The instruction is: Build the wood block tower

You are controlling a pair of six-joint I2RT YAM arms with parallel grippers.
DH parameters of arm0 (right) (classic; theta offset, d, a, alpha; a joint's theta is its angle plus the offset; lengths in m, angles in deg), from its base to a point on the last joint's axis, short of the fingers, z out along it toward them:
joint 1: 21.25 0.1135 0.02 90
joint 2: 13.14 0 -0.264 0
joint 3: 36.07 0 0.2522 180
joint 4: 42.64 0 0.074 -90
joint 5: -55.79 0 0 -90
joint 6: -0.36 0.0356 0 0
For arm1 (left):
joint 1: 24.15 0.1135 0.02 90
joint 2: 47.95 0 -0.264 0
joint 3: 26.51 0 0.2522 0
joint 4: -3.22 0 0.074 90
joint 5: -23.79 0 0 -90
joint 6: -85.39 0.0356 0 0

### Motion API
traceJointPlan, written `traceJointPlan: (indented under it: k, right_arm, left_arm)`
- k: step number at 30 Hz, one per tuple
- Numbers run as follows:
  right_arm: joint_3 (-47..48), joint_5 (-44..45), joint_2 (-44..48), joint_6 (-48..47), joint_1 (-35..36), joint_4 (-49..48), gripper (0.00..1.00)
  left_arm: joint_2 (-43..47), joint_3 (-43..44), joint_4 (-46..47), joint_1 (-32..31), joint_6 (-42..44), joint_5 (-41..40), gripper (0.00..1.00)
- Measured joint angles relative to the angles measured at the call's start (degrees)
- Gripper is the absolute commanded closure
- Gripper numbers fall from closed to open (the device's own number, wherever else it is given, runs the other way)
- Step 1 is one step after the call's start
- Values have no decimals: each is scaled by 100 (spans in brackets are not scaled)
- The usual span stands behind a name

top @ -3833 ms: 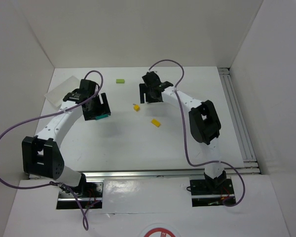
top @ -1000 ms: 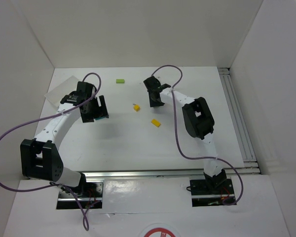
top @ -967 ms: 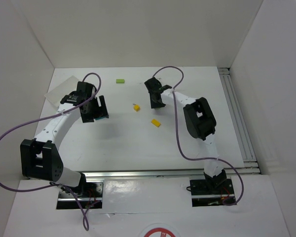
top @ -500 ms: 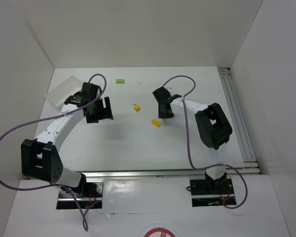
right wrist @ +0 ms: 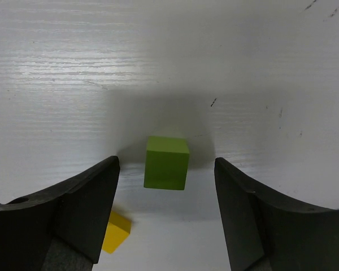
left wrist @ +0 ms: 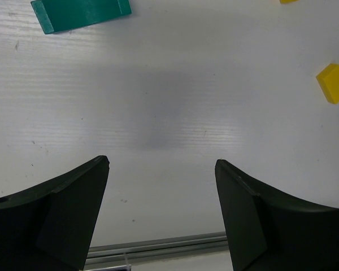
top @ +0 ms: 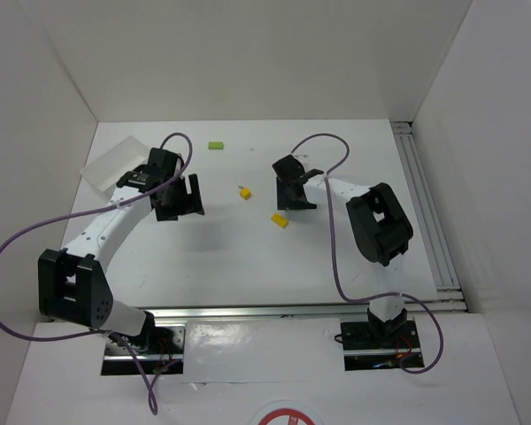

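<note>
Right tool [right wrist: 165, 167] spread, straddling light green block [right wrist: 167, 161] without contact, near the middle of the surface [top: 239, 266], yellow block [right wrist: 116, 231] just beside it toward the near edge, left tool [left wrist: 161, 164] spread and empty, teal piece [left wrist: 80, 14] flat ahead of it, toward the left edge.

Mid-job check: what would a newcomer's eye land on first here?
A green wooden cube stands on the white table between the right gripper's open fingers, touching neither, with a small yellow wooden block nearby. The left gripper hangs open too, holding nothing; the teal wooden piece lies ahead of it.
</note>
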Motion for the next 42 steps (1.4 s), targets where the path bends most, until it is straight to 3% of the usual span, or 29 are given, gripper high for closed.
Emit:
traceJointPlan:
  k: [10, 15, 21, 30, 36, 42]
  right_arm:
    - [175, 26, 70, -68, 17, 39, 24]
    - [1003, -116, 11, -345, 221, 205, 21]
    - [2686, -407, -793, -837, 793, 234, 13]
    - [3362, -1067, -1912, -1250, 879, 507, 13]
    - [3904, -1250, -2286, -1440, 859, 695, 29]
    - [3950, -1246, -2295, -1478, 866, 754, 39]
  left_arm:
    - [-15, 4, -4, -98, -9, -7, 11]
    - [-28, 90, -26, -98, -11, -107, 11]
    - [-37, 118, -98, -81, -33, -291, 10]
    - [240, 120, -155, 509, -140, -413, 10]
    - [304, 83, -157, 542, -138, -374, 10]
    - [304, 42, -157, 577, -131, -341, 10]
